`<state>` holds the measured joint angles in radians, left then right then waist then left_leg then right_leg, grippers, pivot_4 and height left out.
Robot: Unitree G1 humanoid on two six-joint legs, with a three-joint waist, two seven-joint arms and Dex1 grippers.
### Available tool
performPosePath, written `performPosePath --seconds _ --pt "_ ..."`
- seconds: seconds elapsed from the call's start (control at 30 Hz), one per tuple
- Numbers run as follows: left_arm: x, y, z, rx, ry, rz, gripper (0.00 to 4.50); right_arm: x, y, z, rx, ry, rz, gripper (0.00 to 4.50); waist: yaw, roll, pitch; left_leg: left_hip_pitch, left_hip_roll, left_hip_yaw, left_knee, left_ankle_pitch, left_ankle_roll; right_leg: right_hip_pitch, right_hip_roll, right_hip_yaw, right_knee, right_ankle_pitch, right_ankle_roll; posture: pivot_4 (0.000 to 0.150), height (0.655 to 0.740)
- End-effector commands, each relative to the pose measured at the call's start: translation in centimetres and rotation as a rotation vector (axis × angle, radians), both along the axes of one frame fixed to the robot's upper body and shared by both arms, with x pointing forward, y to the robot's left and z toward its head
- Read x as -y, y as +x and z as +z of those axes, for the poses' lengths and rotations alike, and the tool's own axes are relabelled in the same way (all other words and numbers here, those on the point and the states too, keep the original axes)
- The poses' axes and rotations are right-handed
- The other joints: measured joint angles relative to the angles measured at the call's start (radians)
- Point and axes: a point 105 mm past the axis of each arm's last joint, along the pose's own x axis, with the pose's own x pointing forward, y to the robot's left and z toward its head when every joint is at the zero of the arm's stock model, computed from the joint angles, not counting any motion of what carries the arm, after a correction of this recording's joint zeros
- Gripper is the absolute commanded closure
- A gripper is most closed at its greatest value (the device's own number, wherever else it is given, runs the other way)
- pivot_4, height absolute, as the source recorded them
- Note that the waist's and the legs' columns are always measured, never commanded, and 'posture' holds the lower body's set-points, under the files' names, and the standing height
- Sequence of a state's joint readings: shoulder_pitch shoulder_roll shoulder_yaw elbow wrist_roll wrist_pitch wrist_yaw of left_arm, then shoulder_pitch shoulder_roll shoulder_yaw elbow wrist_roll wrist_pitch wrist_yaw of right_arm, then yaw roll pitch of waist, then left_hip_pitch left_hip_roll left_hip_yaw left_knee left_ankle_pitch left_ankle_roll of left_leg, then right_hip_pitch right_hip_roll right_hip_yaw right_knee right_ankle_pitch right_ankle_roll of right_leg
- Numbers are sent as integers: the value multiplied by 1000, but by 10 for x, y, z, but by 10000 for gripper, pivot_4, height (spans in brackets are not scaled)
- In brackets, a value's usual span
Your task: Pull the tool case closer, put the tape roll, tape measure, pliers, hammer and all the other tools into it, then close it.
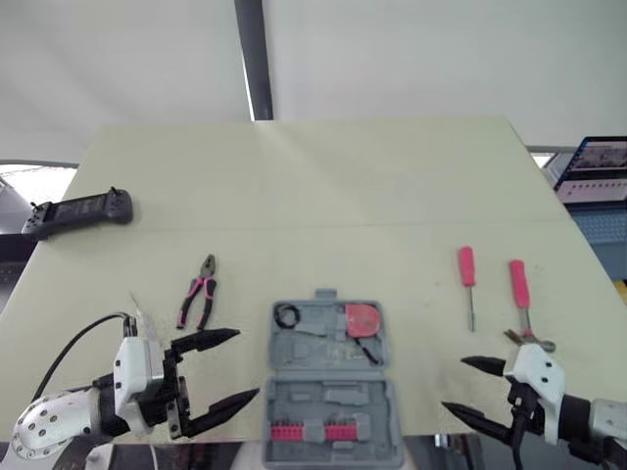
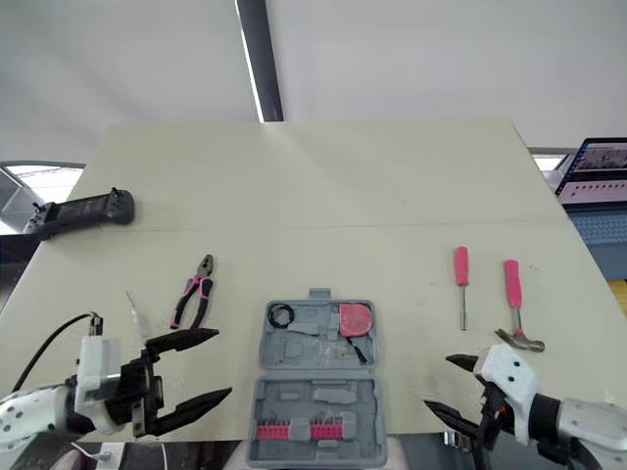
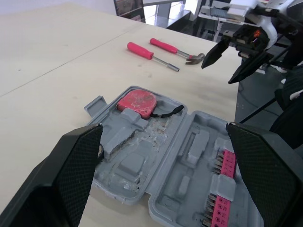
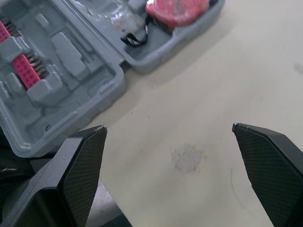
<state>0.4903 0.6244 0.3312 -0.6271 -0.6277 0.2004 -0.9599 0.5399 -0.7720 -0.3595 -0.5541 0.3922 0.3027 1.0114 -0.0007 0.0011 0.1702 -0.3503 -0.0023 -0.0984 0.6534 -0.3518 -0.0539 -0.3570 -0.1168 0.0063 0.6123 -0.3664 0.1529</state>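
Open tool case [image 1: 333, 392] at the centre of the table's [image 1: 323, 186] near edge, with tape measure [image 1: 361, 319] and tape roll [image 1: 287, 315] in its far half. Pliers [image 1: 199, 292] lie just left of it; screwdriver [image 1: 467, 274] and hammer [image 1: 520, 294] lie right. Left gripper [image 1: 245, 364] and right gripper [image 1: 454, 384] flank the case, fingers apart.

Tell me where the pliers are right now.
In the left eye view, the pliers lie on the table, left of the open tool case and just beyond the left hand.
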Motion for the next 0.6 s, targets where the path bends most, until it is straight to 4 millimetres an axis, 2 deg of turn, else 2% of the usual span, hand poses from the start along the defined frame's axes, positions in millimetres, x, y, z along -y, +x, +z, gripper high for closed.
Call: performPosePath --seconds 0.03,0.2,0.37,0.53,0.6 --pt "-10 -4 -3 -20 3 112 0 -27 0 40 213 73 168 158 -3 0 0 0 0 0 0 0 0 0 0 0 0 0 0 1500 7400" --pt "-27 -16 -21 -109 25 303 0 -34 -7 39 222 40 326 158 3 -3 1 0 0 0 0 0 0 0 0 0 -1 0 0 1500 7400" --pt "-19 -29 -22 -165 -32 400 0 -31 -6 30 223 25 386 158 16 -6 2 0 0 0 3 -1 1 2 0 0 -1 0 0 1500 7400" --pt "-19 -25 -16 -157 -49 484 0 -28 3 30 232 36 377 158 20 -5 2 0 0 0 4 -1 1 2 0 0 -1 0 0 1500 7400" --pt "-28 -16 -13 -186 -88 586 0 -25 7 29 235 33 362 158 23 -5 2 0 0 0 4 -1 1 2 0 0 -1 0 0 1500 7400"
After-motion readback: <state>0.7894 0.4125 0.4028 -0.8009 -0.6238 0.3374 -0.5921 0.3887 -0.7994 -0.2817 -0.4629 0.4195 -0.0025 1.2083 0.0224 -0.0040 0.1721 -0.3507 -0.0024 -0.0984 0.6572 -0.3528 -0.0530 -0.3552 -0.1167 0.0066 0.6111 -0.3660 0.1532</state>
